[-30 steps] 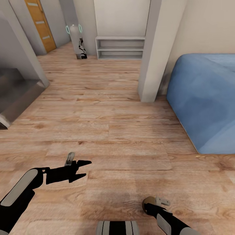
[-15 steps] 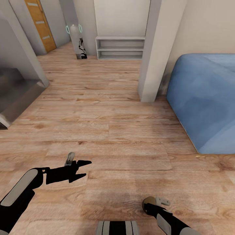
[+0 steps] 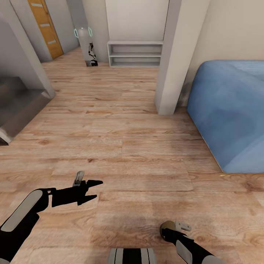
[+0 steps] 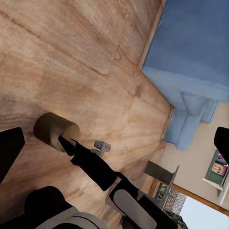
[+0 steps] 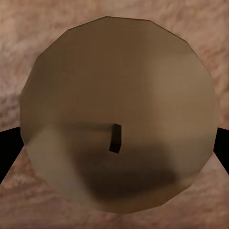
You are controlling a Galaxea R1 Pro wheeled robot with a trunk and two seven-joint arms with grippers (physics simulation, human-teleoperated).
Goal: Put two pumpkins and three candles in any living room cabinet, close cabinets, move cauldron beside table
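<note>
Right gripper [image 3: 169,230] of mine is clamped on a candle [image 5: 117,112], its fingertips just showing at either side of the beige disc in the right wrist view, wick end facing the camera. From the left wrist view the candle [image 4: 56,130] sits at the tip of that arm as a short stub, low over the wood floor [image 3: 121,139]. So it lies on my right, its axis along the fingers. My left gripper [image 3: 91,190] hangs with its fingers apart, holding nothing. A blue sofa [image 3: 231,110] stands to the right, a white shelf unit [image 3: 135,53] far ahead. I judge the cabinet must be found by turning.
</note>
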